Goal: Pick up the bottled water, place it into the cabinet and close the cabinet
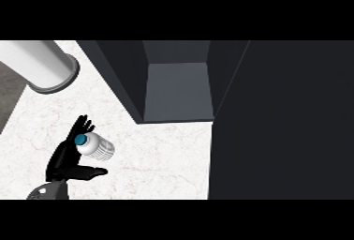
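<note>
A pale, marble-like bench [159,154] with faint grey veining is filling the near left of the view, its surface looking smooth and matte. At the far left a thick white cylinder [38,63] with a grey rim is standing upright, looking slanted from this angle, rounded and plain. The cabinet [180,89] is standing open at the far middle, a boxy dark grey shape with flat interior walls and a lighter grey inner floor; its dark door [283,122] is showing as a broad flat panel down the right side. The bottled water [95,144] is sitting on the bench at the near left, seen from above: a round, ribbed, whitish body with a teal cap. The left hand [69,161], glossy black on a grey forearm, is lying just beside the bottle on its left, fingers straight and spread, pointing far, touching or nearly touching the bottle, with the thumb sticking out to the right below it, not curled round anything.
</note>
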Motion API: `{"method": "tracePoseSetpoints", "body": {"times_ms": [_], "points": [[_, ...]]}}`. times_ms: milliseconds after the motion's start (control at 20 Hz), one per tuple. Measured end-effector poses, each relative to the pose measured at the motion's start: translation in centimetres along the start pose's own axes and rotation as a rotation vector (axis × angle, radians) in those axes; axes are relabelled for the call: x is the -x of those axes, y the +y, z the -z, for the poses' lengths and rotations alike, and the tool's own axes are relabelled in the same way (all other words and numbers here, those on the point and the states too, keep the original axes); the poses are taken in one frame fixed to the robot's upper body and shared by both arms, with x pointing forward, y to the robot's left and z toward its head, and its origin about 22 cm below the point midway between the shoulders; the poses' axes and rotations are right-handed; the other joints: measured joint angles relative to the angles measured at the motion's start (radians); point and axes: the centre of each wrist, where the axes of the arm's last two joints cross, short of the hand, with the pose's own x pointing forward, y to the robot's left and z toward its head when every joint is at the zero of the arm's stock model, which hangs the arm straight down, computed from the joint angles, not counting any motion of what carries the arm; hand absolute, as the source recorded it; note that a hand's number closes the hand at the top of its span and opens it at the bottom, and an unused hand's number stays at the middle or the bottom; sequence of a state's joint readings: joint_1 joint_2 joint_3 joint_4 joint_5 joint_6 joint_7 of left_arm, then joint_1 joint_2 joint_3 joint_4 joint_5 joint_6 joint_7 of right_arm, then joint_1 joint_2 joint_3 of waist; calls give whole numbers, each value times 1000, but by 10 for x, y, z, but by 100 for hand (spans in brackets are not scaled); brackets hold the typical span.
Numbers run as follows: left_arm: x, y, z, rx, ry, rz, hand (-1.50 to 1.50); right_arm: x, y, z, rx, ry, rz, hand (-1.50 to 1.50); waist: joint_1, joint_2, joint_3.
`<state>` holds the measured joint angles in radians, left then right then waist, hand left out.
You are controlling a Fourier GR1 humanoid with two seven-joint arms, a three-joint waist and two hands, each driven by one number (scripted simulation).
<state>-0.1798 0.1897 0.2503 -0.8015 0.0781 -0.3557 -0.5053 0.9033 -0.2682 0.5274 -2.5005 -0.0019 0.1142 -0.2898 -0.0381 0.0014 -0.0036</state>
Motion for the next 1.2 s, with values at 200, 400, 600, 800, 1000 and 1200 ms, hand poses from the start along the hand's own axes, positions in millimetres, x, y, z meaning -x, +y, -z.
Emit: {"method": "tracePoseSetpoints", "body": {"times_ms": [200,400,600,800,1000,1200], "points": [[15,-3,4,33,-9,-19,150,0,0,-3,3,-5,-8,-150,0,1,0],[30,-8,1,38,-28,-47,150,-1,2,-7,-4,-2,-4,-150,-3,2,-1],[36,-13,4,44,-51,23,150,-1,4,-11,2,2,3,-150,-6,1,0],[35,-15,11,34,-122,121,150,-1,3,-11,-3,-3,-6,-150,-6,3,1],[37,-24,15,51,-189,198,150,-2,1,-13,1,1,-24,-150,0,0,3],[47,-42,11,43,-238,214,150,-2,1,-13,5,4,-28,-150,10,-4,7]]}}
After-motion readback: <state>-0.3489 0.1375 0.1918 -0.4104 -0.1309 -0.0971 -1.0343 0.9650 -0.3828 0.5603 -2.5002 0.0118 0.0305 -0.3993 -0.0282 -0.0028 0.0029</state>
